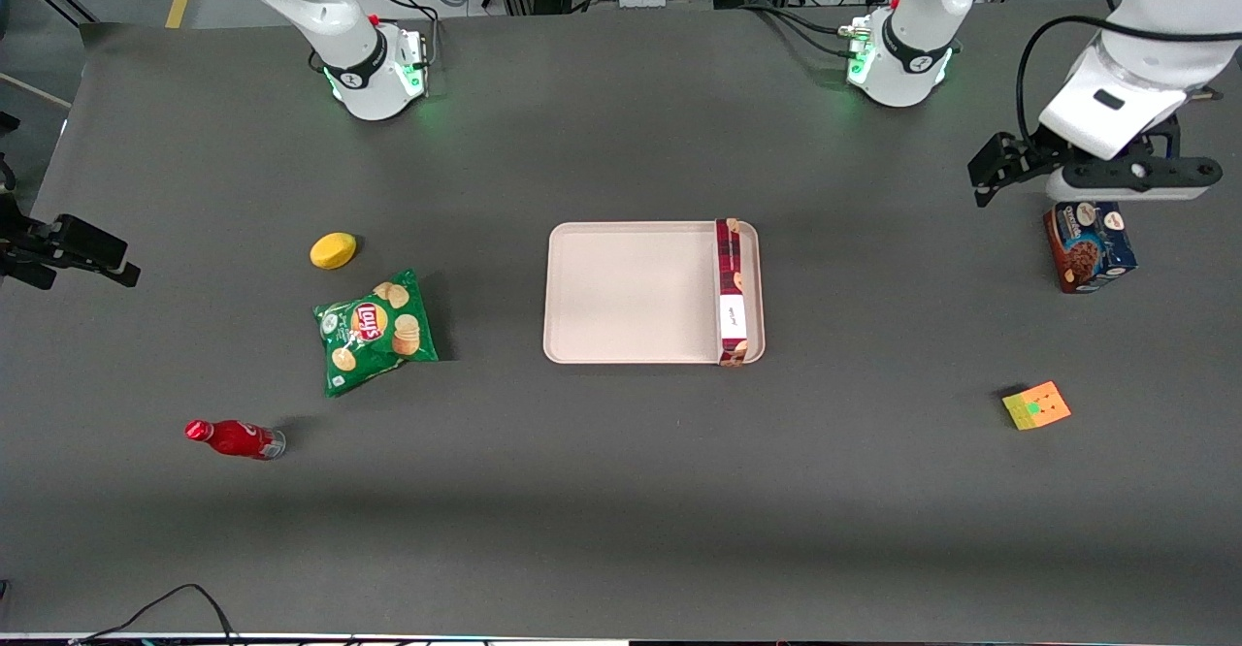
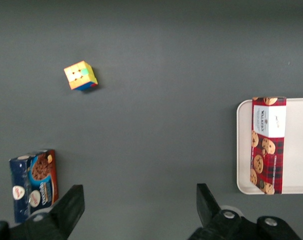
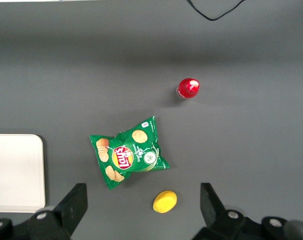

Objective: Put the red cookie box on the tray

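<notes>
The red cookie box (image 1: 732,292) (image 2: 268,145) lies flat on the pale pink tray (image 1: 631,292) (image 2: 299,150), along the tray's side toward the working arm's end and spanning it from rim to rim. My left gripper (image 1: 1135,185) (image 2: 140,192) hangs high above the table toward the working arm's end, well apart from the tray. It is open with nothing between its fingers. Beneath it is bare table, with the dark blue cookie box beside it.
A dark blue cookie box (image 1: 1089,246) (image 2: 34,182) stands just under the gripper, a colourful cube (image 1: 1036,404) (image 2: 80,75) nearer the front camera. Toward the parked arm's end lie a green chips bag (image 1: 374,328), a yellow lemon (image 1: 333,250) and a red bottle (image 1: 233,438).
</notes>
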`<state>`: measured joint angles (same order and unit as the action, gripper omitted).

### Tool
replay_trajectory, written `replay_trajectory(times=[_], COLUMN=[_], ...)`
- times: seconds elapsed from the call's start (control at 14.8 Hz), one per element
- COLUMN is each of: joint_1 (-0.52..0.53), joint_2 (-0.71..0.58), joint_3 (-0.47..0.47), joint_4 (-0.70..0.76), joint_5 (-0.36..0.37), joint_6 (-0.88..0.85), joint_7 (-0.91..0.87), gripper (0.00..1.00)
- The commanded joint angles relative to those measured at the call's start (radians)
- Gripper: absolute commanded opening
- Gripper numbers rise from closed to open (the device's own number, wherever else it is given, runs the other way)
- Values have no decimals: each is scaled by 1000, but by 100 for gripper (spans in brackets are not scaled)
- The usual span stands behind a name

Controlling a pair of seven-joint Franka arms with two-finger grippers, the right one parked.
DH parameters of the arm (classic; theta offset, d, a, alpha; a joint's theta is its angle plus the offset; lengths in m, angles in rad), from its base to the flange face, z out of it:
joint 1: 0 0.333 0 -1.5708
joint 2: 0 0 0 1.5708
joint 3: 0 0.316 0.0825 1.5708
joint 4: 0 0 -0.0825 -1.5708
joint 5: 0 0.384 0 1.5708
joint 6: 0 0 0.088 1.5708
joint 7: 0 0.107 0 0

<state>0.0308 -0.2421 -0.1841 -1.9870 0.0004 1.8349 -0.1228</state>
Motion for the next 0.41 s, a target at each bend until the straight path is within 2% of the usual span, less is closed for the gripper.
replay_trajectory(times=[0.0, 0.34], joint_1=[-16, -12], joint_2=[112, 178], joint_3=[18, 35], joint_4=[121, 187], joint_5=[-13, -10], joint_6=[-6, -2], joint_7=[20, 23], gripper=[100, 100])
